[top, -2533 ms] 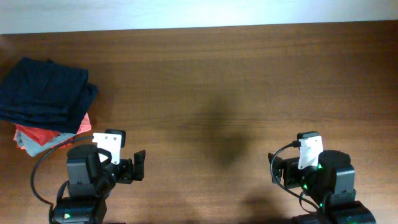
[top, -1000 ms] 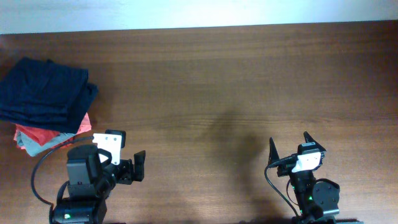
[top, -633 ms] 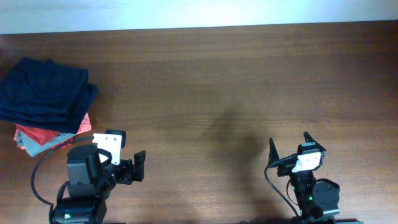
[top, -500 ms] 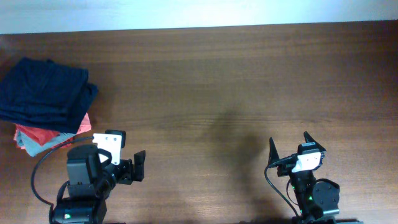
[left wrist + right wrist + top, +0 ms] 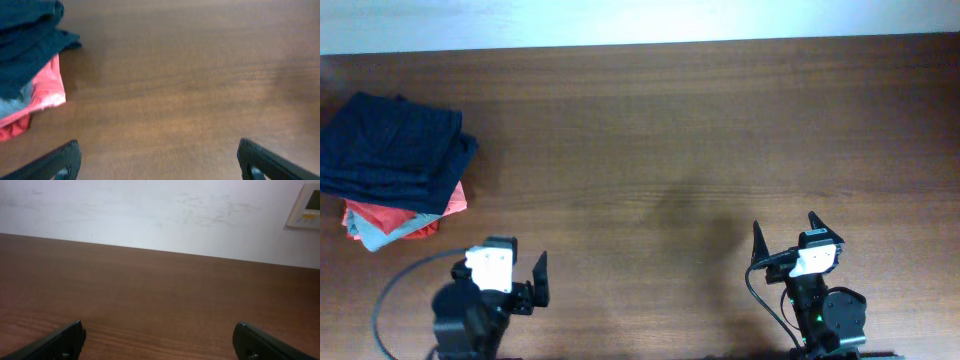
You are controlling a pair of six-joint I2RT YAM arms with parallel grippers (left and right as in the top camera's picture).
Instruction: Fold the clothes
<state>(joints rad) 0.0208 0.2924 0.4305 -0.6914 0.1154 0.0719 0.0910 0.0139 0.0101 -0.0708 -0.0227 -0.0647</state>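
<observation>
The clothes are one dark navy garment [image 5: 395, 150], folded and lying on top of a stack at the table's far left. It also shows at the top left of the left wrist view [image 5: 25, 45]. My left gripper [image 5: 515, 280] is open and empty near the front edge, below and to the right of the stack, not touching it; its two fingers [image 5: 159, 162] frame bare wood. My right gripper [image 5: 784, 225] is open and empty at the front right, far from the garment. In its wrist view, its fingers [image 5: 159, 340] point across the table toward the wall.
Under the navy garment lie a coral-red folded garment [image 5: 400, 212] and a light blue one [image 5: 365, 232]; the coral one also shows in the left wrist view [image 5: 47, 90]. The wooden table [image 5: 670, 120] ends at a white wall behind. A wall panel [image 5: 306, 205] hangs at the right.
My left arm has drawn back toward the front edge since half a second ago. My right arm drew back and turned earlier, then stayed still. The stack has not moved.
</observation>
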